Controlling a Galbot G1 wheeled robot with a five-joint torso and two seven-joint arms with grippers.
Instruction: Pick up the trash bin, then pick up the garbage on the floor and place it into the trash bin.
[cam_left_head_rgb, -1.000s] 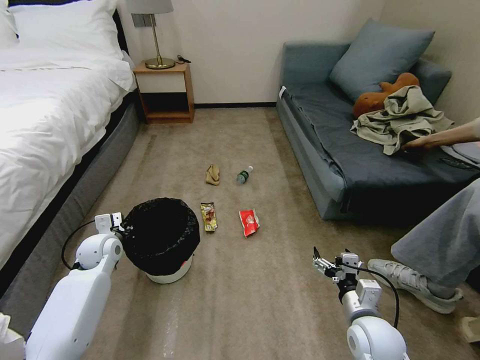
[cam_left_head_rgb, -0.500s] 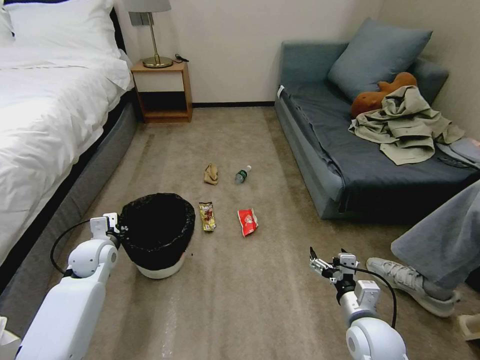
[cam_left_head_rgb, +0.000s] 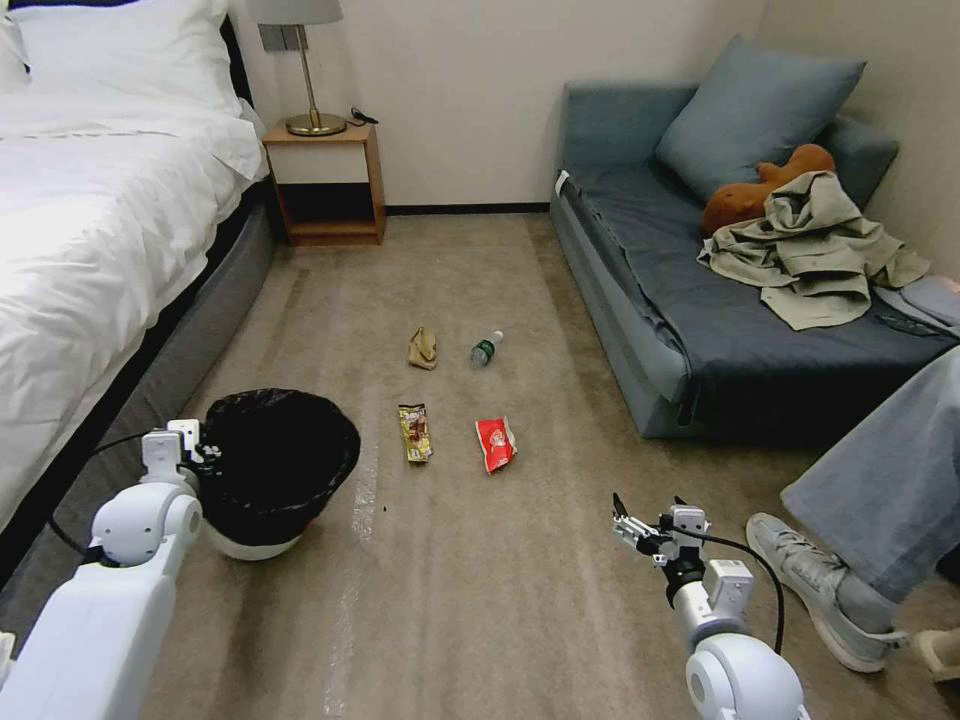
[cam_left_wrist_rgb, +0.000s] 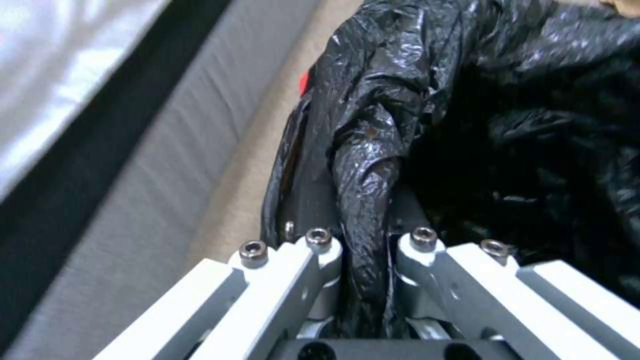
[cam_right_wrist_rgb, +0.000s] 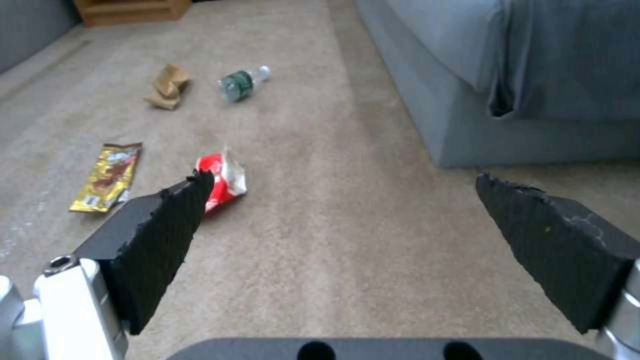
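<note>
Head view: left gripper (cam_left_head_rgb: 200, 452) jaws clamp the trash bin (cam_left_head_rgb: 268, 470) rim; right gripper (cam_left_head_rgb: 640, 517) hovers, jaws spread.

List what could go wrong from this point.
1. The left gripper pinches the trash bin only at its bag-covered rim; the black liner could slip or tear and the tilted bin drop.
2. The right gripper hangs open short of the red packet; thin and flat on carpet, it may evade the pads.
</note>
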